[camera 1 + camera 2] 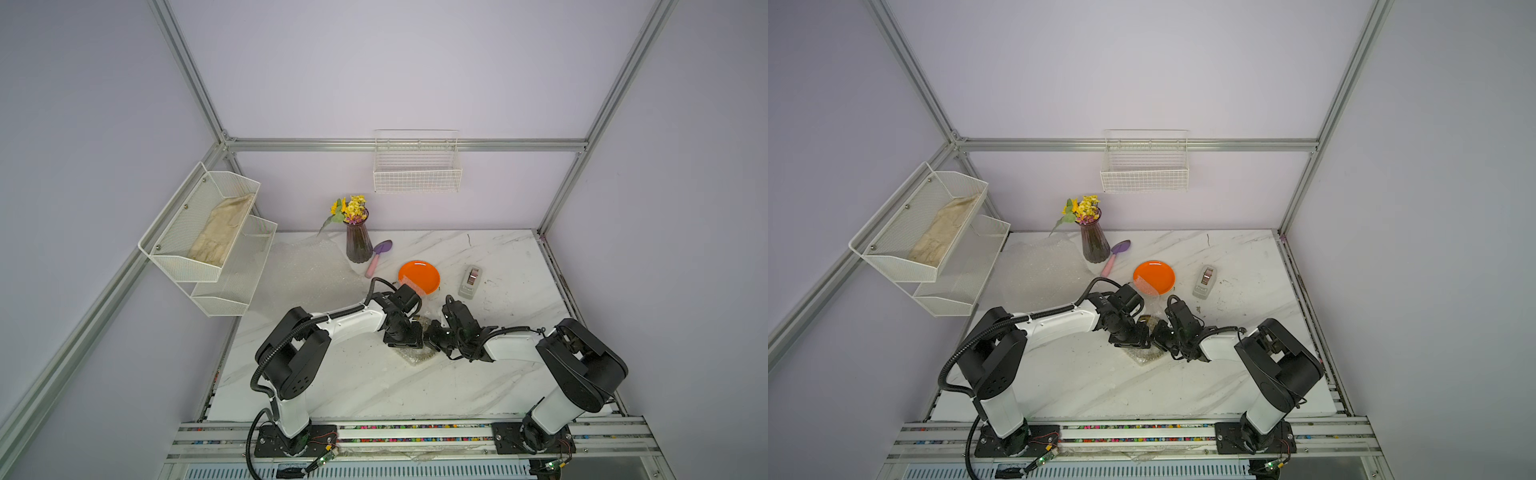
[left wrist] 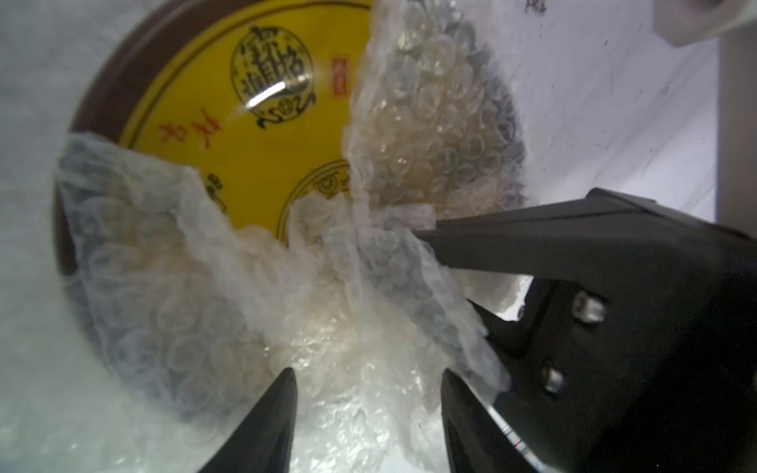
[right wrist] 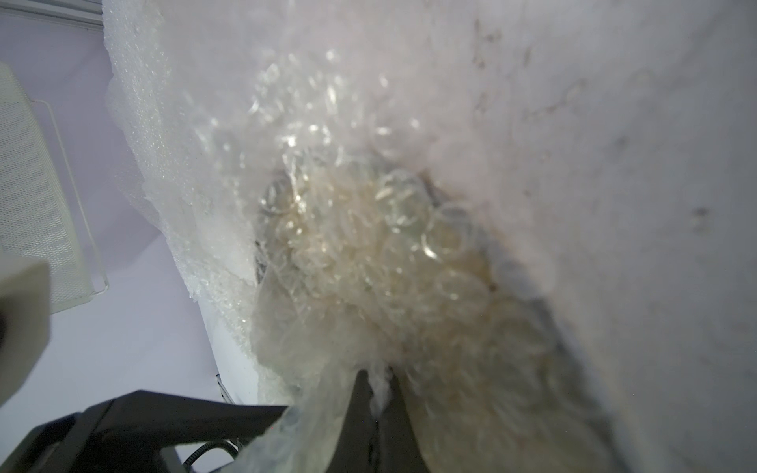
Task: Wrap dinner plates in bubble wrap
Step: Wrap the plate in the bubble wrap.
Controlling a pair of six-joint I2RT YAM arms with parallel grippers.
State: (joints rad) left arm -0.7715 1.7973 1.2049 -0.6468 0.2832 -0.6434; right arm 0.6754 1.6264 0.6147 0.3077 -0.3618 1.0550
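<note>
A yellow dinner plate (image 2: 262, 135) with dark ornaments lies on a bubble wrap (image 2: 348, 295) sheet near the table's middle, with flaps folded over about half of it. In both top views the arms hide most of this bundle (image 1: 417, 353) (image 1: 1144, 355). My right gripper (image 3: 377, 376) is shut on a gathered fold of the wrap over the plate, and its fingers (image 2: 471, 241) show in the left wrist view. My left gripper (image 2: 368, 381) stands open just above the crumpled wrap, holding nothing. An orange plate (image 1: 419, 276) (image 1: 1153, 277) lies bare behind the grippers.
A spare bubble wrap sheet (image 1: 307, 270) lies at the back left. A vase of flowers (image 1: 358, 243) and a purple trowel (image 1: 378, 257) stand behind the orange plate, a grey tape dispenser (image 1: 470, 281) to its right. White wire shelves (image 1: 208, 241) hang on the left wall.
</note>
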